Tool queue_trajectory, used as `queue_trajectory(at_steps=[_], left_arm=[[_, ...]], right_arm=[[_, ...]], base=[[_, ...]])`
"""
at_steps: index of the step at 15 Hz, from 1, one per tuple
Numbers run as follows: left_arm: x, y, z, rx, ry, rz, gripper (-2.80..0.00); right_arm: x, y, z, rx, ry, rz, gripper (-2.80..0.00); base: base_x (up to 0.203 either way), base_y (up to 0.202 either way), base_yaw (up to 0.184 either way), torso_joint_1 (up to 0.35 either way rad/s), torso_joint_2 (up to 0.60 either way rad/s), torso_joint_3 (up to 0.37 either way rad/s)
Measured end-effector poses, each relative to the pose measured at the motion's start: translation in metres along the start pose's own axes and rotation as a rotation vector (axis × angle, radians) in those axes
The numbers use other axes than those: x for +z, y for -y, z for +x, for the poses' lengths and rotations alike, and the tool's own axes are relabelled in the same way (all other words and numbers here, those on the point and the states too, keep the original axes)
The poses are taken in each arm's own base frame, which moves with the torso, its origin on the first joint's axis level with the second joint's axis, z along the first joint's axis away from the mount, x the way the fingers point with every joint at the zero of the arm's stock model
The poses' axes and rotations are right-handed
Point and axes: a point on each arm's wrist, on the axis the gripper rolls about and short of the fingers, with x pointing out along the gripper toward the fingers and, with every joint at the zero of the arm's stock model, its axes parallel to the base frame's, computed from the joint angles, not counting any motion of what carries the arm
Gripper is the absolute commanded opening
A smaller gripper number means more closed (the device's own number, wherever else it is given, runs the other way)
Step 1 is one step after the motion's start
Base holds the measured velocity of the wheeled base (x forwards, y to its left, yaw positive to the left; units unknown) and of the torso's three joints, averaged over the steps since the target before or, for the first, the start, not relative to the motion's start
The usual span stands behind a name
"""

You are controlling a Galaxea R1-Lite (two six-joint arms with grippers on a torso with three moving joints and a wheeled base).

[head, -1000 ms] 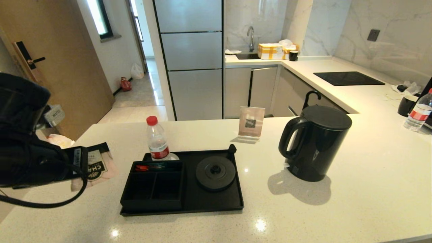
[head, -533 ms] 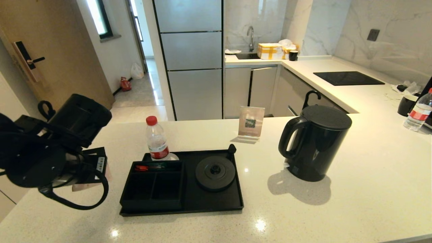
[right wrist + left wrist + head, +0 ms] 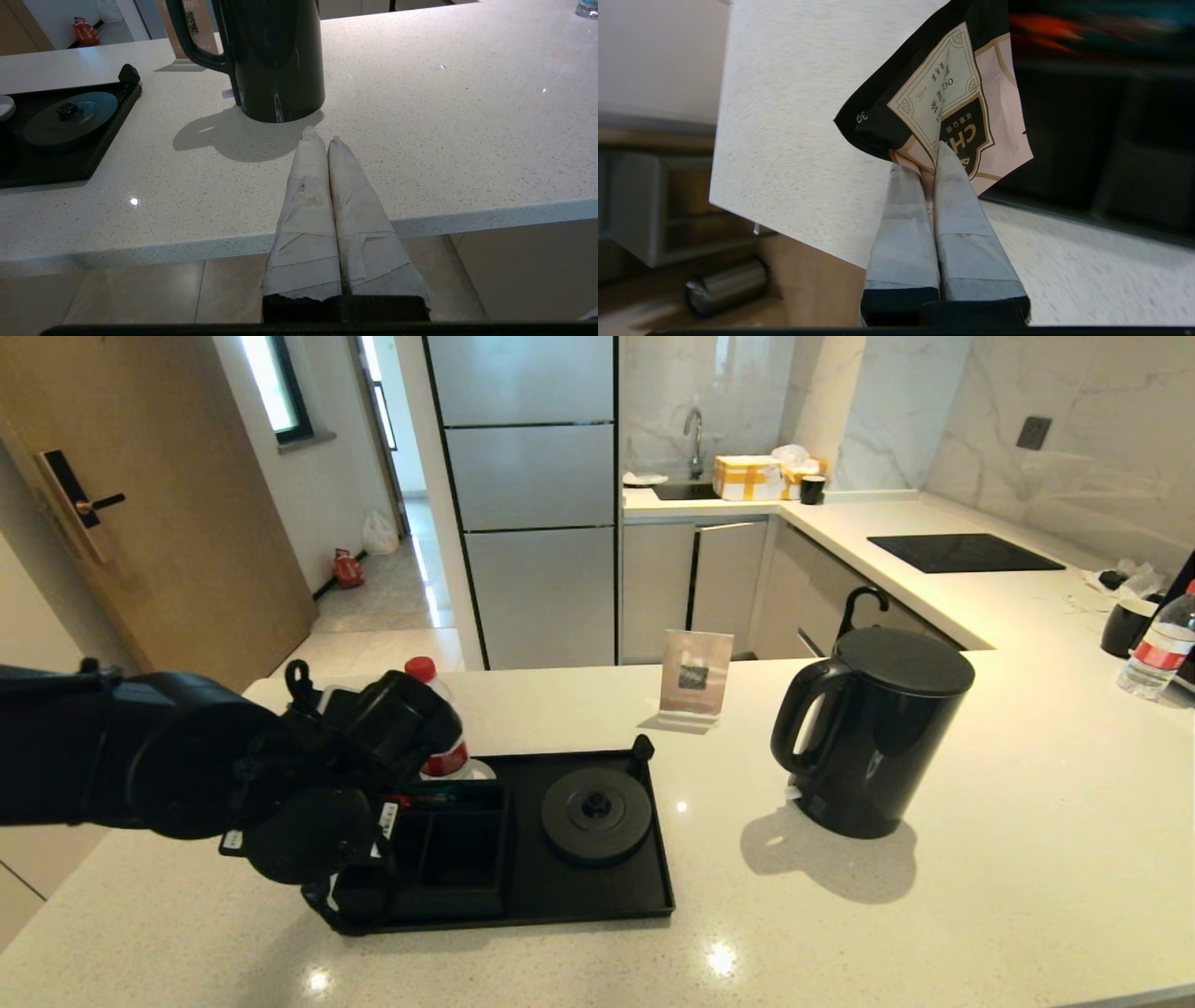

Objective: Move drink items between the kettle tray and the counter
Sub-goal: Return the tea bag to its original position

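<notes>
My left gripper [image 3: 927, 158] is shut on a pale-pink tea sachet [image 3: 971, 93] with a black band and "CHALI" badge. It holds the sachet above the left edge of the black kettle tray [image 3: 597, 896], by the boxy compartments [image 3: 448, 849]. In the head view the left arm [image 3: 233, 775] hides the sachet. The round kettle base disc [image 3: 596, 814] on the tray is bare. The matte-black kettle [image 3: 873, 733] stands on the white speckled counter [image 3: 980, 896], right of the tray. My right gripper [image 3: 322, 135] is shut and empty, well above the counter's front edge, short of the kettle [image 3: 275, 56].
A red-capped water bottle [image 3: 439, 737] stands at the tray's back left, partly behind my left arm. Small red and green packets [image 3: 420, 796] lie in the tray's rear compartment. A card stand [image 3: 695, 674] is behind the tray. A mug [image 3: 1128, 627] and another bottle [image 3: 1158, 649] sit far right.
My left arm has swung right from the counter's left edge to the tray's left compartments, carrying the sachet. The kettle and right gripper have not moved.
</notes>
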Motion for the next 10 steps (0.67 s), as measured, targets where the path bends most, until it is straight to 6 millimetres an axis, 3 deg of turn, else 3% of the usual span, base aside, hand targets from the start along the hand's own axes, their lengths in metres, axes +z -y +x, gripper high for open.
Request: queue_trajectory(at_steps=[6, 10], left_arm=[[-0.006, 0.021, 0.012, 0.039, -0.054, 0.103, -2.80], [-0.006, 0.021, 0.022, 0.087, -0.088, 0.121, -2.80]], right_arm=[[0.000, 0.000, 0.000, 0.000, 0.000, 0.000, -2.80], [0.000, 0.000, 0.000, 0.000, 0.000, 0.001, -2.80]], base=[[0.000, 0.000, 0.000, 0.000, 0.00, 0.000], [0.000, 0.000, 0.000, 0.000, 0.00, 0.000]])
